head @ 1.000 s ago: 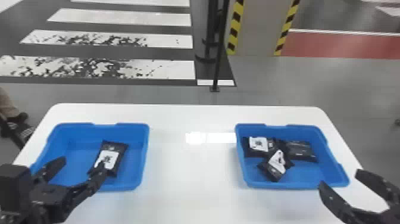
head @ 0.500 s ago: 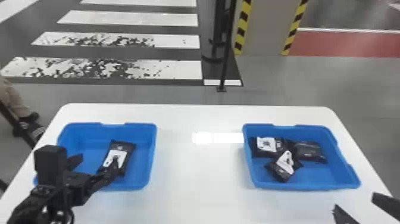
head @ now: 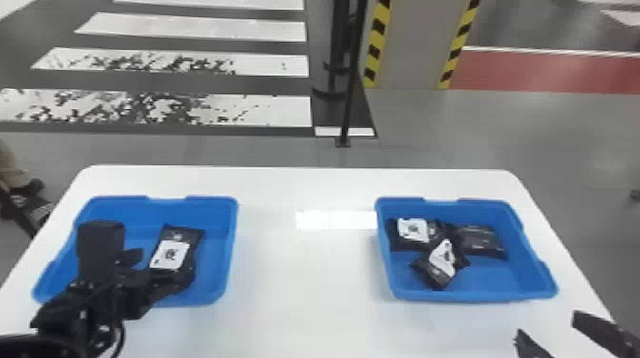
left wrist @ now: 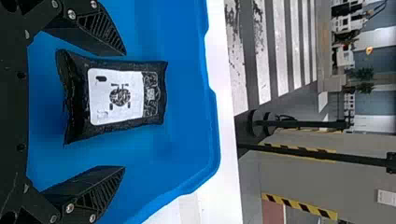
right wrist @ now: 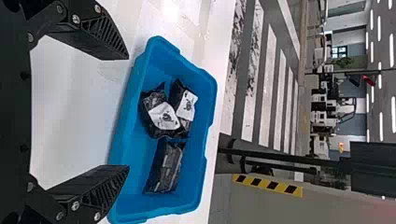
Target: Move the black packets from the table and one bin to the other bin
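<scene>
Closing the wide-parted left hand (left wrist: 125,110) off-centre could cause the black packet (left wrist: 116,97) to be pushed aside; the right hand (right wrist: 128,112) is likewise parted.

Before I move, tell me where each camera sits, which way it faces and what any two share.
Left wrist view: on the left wrist, looking past the open left gripper at a packet in the left bin.
Right wrist view: on the right wrist, looking past the open right gripper towards the right bin.
Head view: on the head, facing forward and down at the table; both grippers show.
Head and left wrist share the left bin; head and right wrist, the right bin.
</scene>
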Robot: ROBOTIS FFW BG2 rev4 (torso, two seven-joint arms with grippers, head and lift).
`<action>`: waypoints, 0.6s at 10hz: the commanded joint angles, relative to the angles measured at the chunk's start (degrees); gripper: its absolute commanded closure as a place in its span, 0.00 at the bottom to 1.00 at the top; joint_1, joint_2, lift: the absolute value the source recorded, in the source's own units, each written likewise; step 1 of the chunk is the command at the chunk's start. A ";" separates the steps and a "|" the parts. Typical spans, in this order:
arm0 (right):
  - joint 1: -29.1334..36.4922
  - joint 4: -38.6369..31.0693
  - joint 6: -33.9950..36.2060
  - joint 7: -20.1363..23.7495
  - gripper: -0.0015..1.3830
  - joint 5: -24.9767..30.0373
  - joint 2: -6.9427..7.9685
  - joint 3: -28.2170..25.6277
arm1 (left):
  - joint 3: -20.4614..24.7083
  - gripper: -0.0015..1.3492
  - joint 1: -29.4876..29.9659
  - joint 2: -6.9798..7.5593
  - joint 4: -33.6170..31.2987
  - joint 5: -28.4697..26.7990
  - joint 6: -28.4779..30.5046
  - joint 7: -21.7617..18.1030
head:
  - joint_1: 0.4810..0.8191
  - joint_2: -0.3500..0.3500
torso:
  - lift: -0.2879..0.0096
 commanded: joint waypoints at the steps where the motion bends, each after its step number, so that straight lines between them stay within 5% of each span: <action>1: -0.67 0.63 0.00 0.22 0.15 0.02 0.02 0.24 | -1.43 0.13 -2.32 0.82 0.70 -0.29 3.57 -0.14 | 0.63 0.36 | 0.60; 6: -2.08 2.04 -0.84 1.45 0.15 -0.10 0.20 0.47 | -4.06 0.13 -7.66 2.49 4.49 -5.66 14.96 -1.72 | 0.63 0.35 | 0.60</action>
